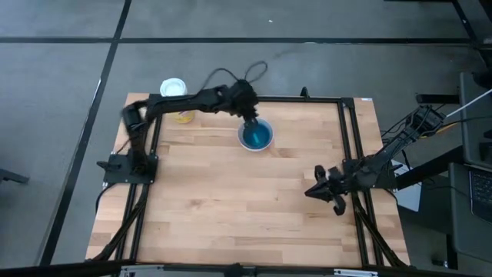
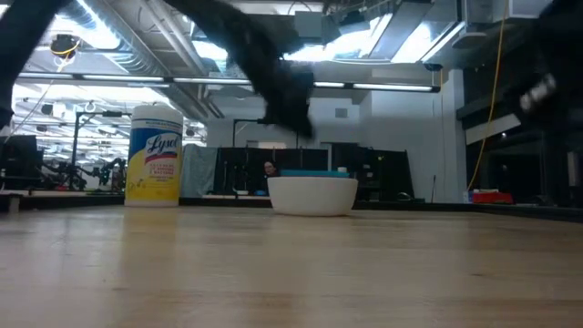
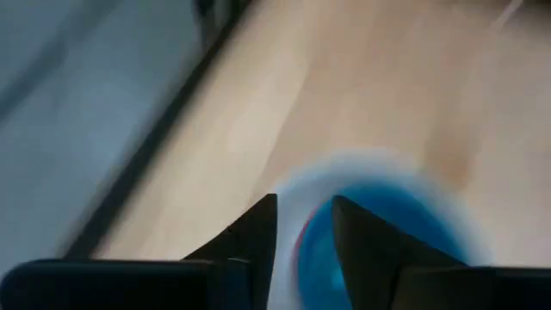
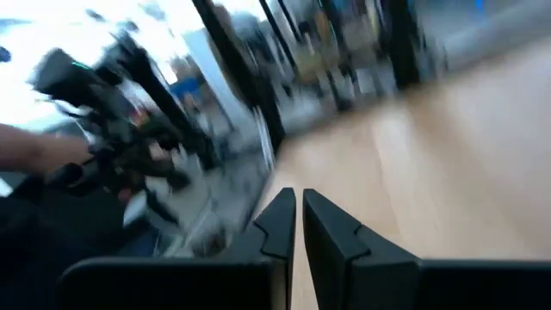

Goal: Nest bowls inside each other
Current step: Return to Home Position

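A stack of nested bowls (image 1: pixel 256 136) stands at the table's far middle. The outer one is white (image 2: pixel 312 196) with a teal rim showing above it; from above, the inside is blue (image 3: pixel 379 224). My left gripper (image 1: pixel 251 118) hangs just above the stack's far-left rim, tilted down, its fingers (image 3: pixel 258 245) open and apart from the bowls; in the low view it (image 2: pixel 293 114) is clear of the stack. My right gripper (image 1: pixel 314 192) waits near the table's right edge, shut (image 4: pixel 297 198), holding nothing.
A white-lidded jar with a yellow label (image 1: pixel 175 90) (image 2: pixel 155 155) stands at the far left corner, behind the left arm. Black frame rails (image 1: pixel 350 154) run along the table's sides. Bare wood (image 1: pixel 231 208) lies between the stack and the near edge.
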Motion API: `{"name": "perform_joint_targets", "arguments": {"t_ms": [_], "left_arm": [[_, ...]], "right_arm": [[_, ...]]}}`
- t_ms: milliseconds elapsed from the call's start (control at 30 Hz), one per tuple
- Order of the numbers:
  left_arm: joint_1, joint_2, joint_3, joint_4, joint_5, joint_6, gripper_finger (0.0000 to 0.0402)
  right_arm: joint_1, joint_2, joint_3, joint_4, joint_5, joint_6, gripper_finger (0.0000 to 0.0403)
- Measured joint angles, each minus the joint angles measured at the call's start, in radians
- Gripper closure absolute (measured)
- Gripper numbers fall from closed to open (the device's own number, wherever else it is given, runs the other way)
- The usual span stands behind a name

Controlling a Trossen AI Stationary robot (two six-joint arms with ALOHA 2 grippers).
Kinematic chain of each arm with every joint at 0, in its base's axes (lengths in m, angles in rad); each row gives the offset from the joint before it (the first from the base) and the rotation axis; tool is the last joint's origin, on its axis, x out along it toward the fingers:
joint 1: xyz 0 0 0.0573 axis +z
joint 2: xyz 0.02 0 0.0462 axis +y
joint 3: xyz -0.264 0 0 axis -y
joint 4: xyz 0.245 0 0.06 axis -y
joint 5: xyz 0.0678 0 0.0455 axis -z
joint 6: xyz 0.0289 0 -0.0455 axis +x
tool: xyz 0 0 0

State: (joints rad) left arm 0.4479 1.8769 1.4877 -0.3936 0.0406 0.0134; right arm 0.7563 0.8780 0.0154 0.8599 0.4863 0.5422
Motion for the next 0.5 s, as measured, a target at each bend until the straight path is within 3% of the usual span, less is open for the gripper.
{"name": "perform_joint_targets", "arguments": {"t_ms": [100,167,367,500], "left_arm": [[-0.003,-0.167,-0.116,0.154,0.003,-0.031,0.0316],[0.006,-0.304,-0.252,0.255,0.012,-0.041,0.0334],[0.001,-0.806,-0.73,0.626,0.058,-0.091,0.0388],[0.004,-0.991,-0.994,0.888,0.104,-0.146,0.0398]], "right_arm": [[0.0,-0.01,0.002,0.221,0.027,-0.266,0.0373],[0.0,-0.042,0.002,0.242,0.066,-0.406,0.0375],[-0.029,-0.245,0.0,-0.046,0.283,-0.531,0.0384],[-0.106,-0.454,0.001,-0.19,0.245,-0.592,0.0384]]}}
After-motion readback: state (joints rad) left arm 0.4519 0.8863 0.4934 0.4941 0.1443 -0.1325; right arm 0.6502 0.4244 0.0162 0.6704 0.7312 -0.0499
